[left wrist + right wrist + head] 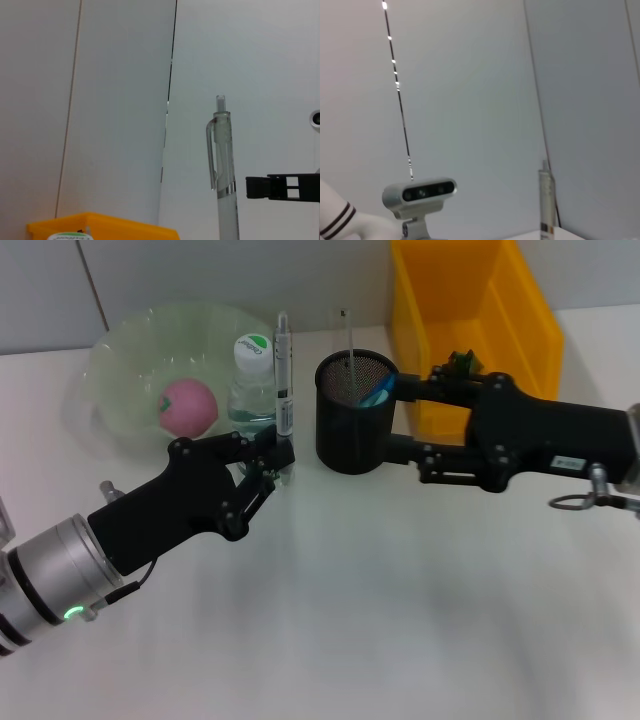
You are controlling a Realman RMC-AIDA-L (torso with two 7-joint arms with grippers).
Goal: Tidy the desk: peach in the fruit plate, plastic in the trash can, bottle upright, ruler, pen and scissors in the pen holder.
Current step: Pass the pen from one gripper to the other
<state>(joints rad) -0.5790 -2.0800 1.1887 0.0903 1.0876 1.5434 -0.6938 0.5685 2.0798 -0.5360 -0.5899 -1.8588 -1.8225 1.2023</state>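
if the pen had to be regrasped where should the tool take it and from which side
Grip the pen on its plain lower barrel, below the clip, as the left tool does now. It stands upright beside the water bottle, so come from the open table side facing the robot, not from the bottle's side. The pen holder, braced by the right tool, stays reachable.

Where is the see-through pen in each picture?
Head view: the pen stands upright in the left gripper, in front of the water bottle.
Left wrist view: pen at lower right, clip end up.
Right wrist view: pen at lower right.
Shared landmark: the grey wall seam behind it.
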